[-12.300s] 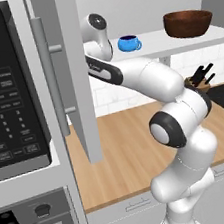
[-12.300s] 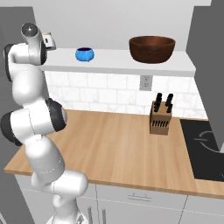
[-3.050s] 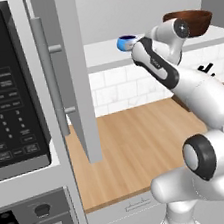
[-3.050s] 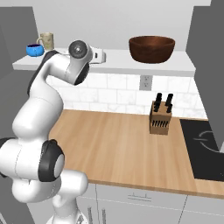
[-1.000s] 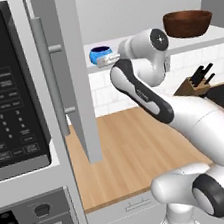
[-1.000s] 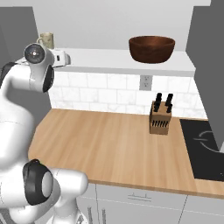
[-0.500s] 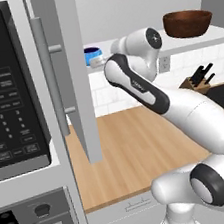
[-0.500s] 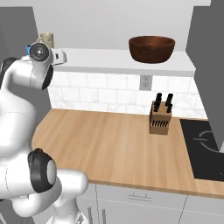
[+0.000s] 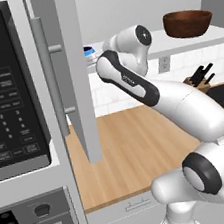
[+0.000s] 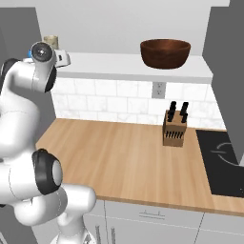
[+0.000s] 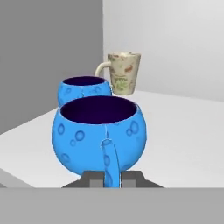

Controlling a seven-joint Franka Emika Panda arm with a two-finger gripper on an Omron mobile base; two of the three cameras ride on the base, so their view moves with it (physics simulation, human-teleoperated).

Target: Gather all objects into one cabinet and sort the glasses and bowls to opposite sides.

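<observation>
Pretty clearly a kitchen: microwave [image 9: 10, 93] over an oven, wooden countertop [image 10: 124, 152], knife block [image 10: 174, 127], tiled backsplash, stovetop [image 10: 221, 159].

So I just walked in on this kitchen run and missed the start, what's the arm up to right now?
The arm has its gripper at the left end of the white cabinet shelf, closed on the handle of a blue cup. A second blue cup stands just behind it, with the cream mug further back. The big brown bowl sits at the shelf's far right. So glasses are collecting on the left, opposite the bowl. I can't tell whether the held cup rests on the shelf.
</observation>
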